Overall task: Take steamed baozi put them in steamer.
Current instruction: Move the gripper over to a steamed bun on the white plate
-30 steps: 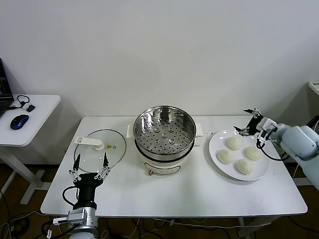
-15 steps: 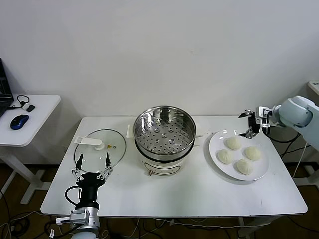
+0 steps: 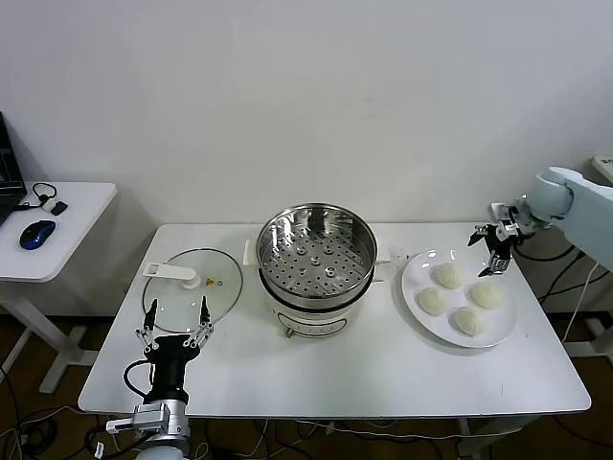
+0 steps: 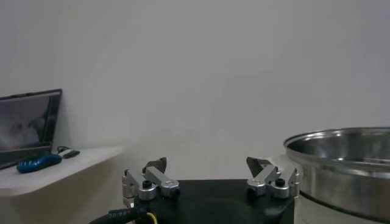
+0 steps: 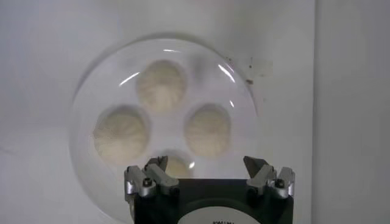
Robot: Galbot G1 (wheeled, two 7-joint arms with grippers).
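Four baozi [image 3: 463, 298] lie on a white plate [image 3: 418, 271] at the right of the tabletop [image 3: 374, 369], none in the steamer [image 3: 316, 259], which stands at the middle with its perforated tray bare. The right claw [image 3: 492, 249] hangs above the plate's far edge, fingers apart and holding nothing; its wrist view looks straight down on the buns [image 5: 161, 84]. The left claw [image 3: 173, 328] is parked at the near left, just in front of the glass lid [image 3: 187, 287], fingers apart and empty. A side table [image 3: 72, 211] at far left carries a mouse [image 3: 36, 233].
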